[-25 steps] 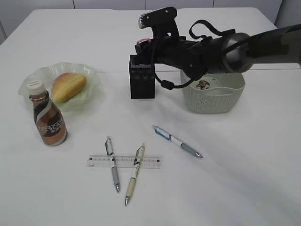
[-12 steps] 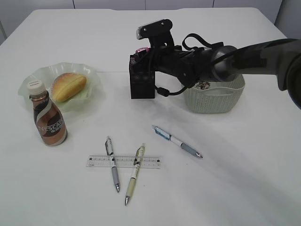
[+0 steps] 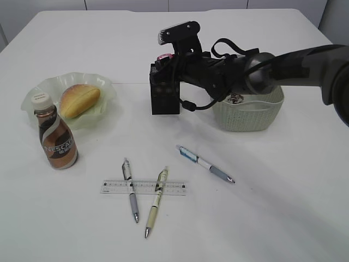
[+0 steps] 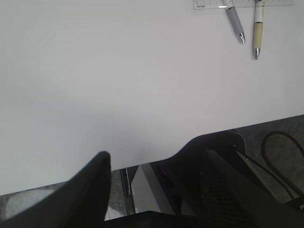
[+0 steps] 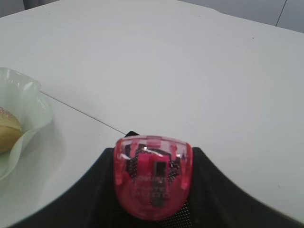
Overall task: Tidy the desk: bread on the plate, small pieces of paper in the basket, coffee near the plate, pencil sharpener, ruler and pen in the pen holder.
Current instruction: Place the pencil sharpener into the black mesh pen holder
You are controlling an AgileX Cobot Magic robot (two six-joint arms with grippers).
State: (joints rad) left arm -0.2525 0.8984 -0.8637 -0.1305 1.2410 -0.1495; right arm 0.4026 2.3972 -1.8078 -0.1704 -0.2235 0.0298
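My right gripper (image 3: 167, 61) is shut on the pink pencil sharpener (image 3: 164, 57) and holds it just over the top of the black mesh pen holder (image 3: 164, 97). In the right wrist view the sharpener (image 5: 153, 175) sits between the black fingers with mesh below. The bread (image 3: 79, 100) lies on the green plate (image 3: 107, 87). The coffee bottle (image 3: 56, 140) stands in front of the plate. The ruler (image 3: 143, 187) lies under two pens (image 3: 131, 192) (image 3: 155, 202); a third pen (image 3: 206, 165) lies to the right. My left gripper (image 4: 156, 178) is open and empty at the table's near edge.
The pale basket (image 3: 248, 117) stands right of the pen holder with a scrap of paper (image 3: 235, 99) inside, partly behind my right arm. The left wrist view shows the ruler (image 4: 242, 4) and two pen tips (image 4: 236, 23) far off.
My right gripper has come down a little and shifted left with the sharpener, closer to the pen holder's top. Nothing else has moved.
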